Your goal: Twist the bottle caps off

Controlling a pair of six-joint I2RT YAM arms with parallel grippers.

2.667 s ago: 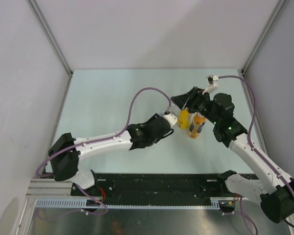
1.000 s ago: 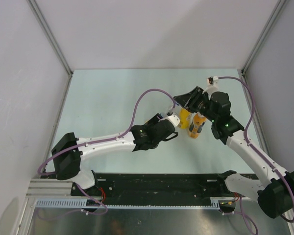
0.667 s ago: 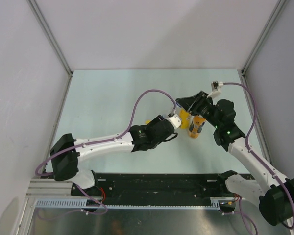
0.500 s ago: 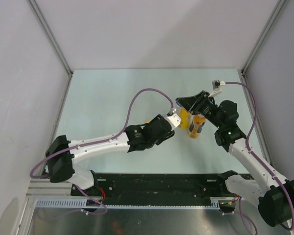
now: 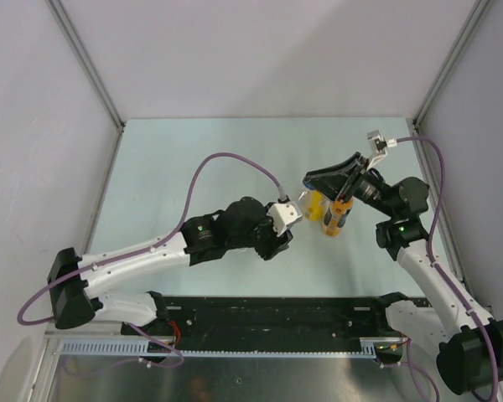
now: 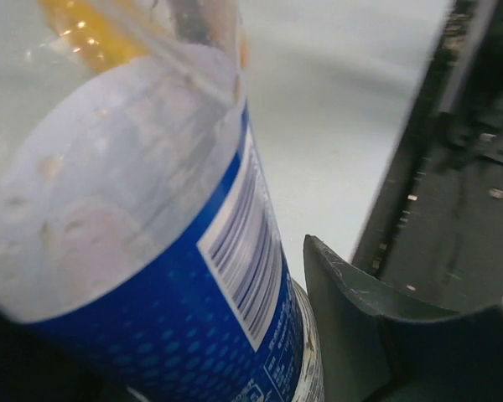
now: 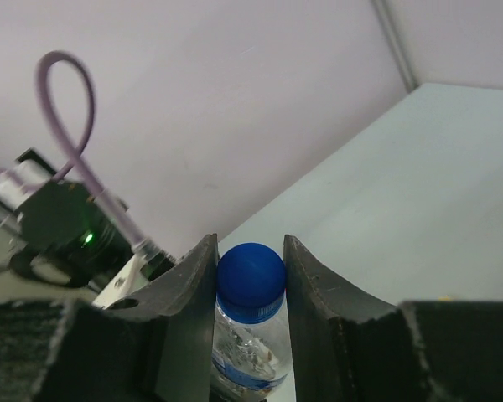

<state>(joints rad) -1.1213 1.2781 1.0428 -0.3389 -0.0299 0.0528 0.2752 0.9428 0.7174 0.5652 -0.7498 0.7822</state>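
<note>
In the left wrist view a clear bottle with a blue label (image 6: 151, 276) fills the picture. My left gripper (image 5: 290, 213) is shut on its body, one dark finger (image 6: 360, 335) against its side. The bottle's blue cap (image 7: 250, 280) sits on its neck, pinched between the two fingers of my right gripper (image 7: 250, 268), which reaches in from the right (image 5: 312, 181). Just behind stand a yellow juice bottle (image 5: 316, 205) and a shorter dark-labelled orange bottle (image 5: 336, 218). Their caps are hidden under the right gripper's fingers.
The pale green table (image 5: 193, 167) is walled at the back and on both sides. A black rail (image 5: 268, 314) runs along the near edge. The left arm's purple cable (image 5: 226, 159) loops over the table's middle.
The left arm's elbow has swung left and down, and its wrist has drawn back a little. The right wrist has turned and stretched out. The left grip holds as before; the right gripper has closed on the cap.
</note>
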